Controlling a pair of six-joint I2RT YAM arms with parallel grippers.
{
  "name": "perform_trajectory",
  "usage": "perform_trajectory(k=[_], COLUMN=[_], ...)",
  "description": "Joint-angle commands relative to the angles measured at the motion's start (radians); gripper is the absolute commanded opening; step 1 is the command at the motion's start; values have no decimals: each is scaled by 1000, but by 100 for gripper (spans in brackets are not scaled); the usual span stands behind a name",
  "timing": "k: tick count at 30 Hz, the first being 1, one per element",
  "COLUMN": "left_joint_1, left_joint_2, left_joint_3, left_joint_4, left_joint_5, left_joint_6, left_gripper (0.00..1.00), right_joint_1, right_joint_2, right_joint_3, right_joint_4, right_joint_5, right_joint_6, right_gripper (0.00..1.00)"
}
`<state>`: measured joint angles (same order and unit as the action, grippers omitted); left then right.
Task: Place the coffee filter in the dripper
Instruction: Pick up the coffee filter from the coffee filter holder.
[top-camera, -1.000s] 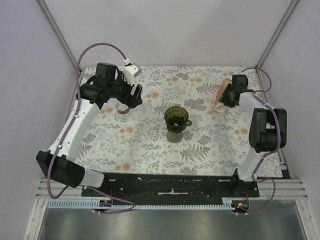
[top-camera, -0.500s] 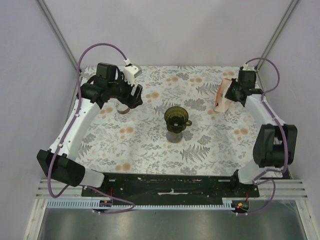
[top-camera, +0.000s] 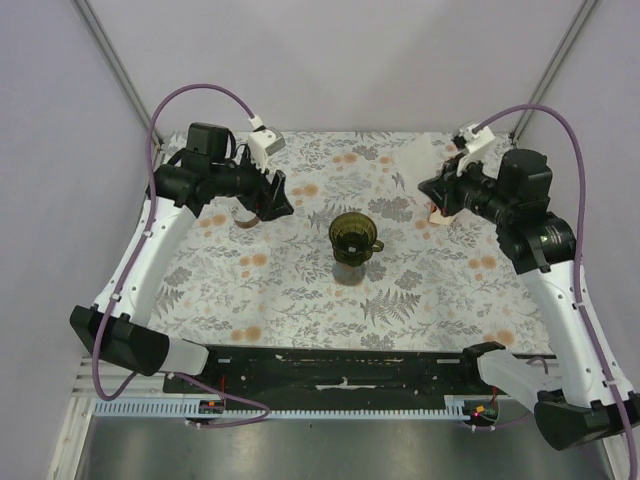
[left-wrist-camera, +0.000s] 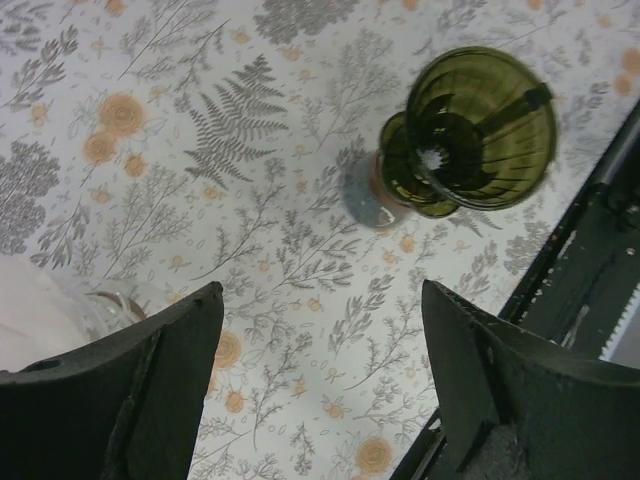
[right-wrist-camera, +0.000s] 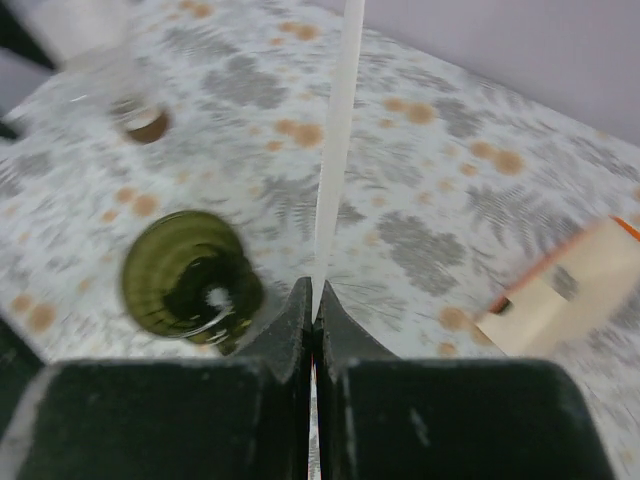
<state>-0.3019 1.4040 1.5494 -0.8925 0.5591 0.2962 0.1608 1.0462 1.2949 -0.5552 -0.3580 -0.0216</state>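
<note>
Coffee filter (right-wrist-camera: 335, 150), seen edge-on from the right wrist, stands as a thin white blade straight out of the right claw (right-wrist-camera: 315, 300), whose fingers are pressed together on its lower edge. The dripper (right-wrist-camera: 185, 275) sits beyond the fingertips and off to their left, mouth up. A pale peach packet (right-wrist-camera: 565, 290) lies off to their right.

From the left wrist, the left claw (left-wrist-camera: 322, 295) hangs with fingers wide apart and nothing between them. The dripper (left-wrist-camera: 480, 125) is ahead of its right finger, a glass jar (left-wrist-camera: 95, 305) beside its left.

From above, the right claw (top-camera: 432, 192) and left claw (top-camera: 272, 198) flank the dripper (top-camera: 352, 236) at much the same remove; the filter is hard to pick out against the flowered cloth (top-camera: 300, 290). The carry likely runs leftward and toward the bases from the right claw, the filter's long axis then tipping down into the cup.
</note>
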Motion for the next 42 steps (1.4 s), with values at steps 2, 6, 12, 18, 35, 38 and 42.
perform_trajectory(k=[2,6,12,18,35,38,42], left_joint_1=[-3,-60,-219,-345,-355,-364,-373], left_joint_2=[-79,-97,-91,-161,-295,-283,-274], left_joint_3=[119,175,274,262,129,129,120], left_joint_4=[-63,-118,-238,-263,-192,-172,-128], left_joint_5=[280,334,228,214,252,240,211], left_joint_6=[26,43,70,133,189,173,124], left_gripper=[88,89,91,85,91,91,87], right_joint_1=[215,362,561,663,697,709,729], right_joint_2=[-43,-22,52,118,110,132,155], right_joint_3=[69,107,201,259,311,334,353], right_joint_4=[-72,-41,-60,-78,-201,-196,-196], right_joint_5=[-366,-409,-388,-325,-252,-260,-283], right_joint_6=[-146,-115,-120,-129,-202,-199,-213], right_gripper=[0,0,0,0,0,0,0])
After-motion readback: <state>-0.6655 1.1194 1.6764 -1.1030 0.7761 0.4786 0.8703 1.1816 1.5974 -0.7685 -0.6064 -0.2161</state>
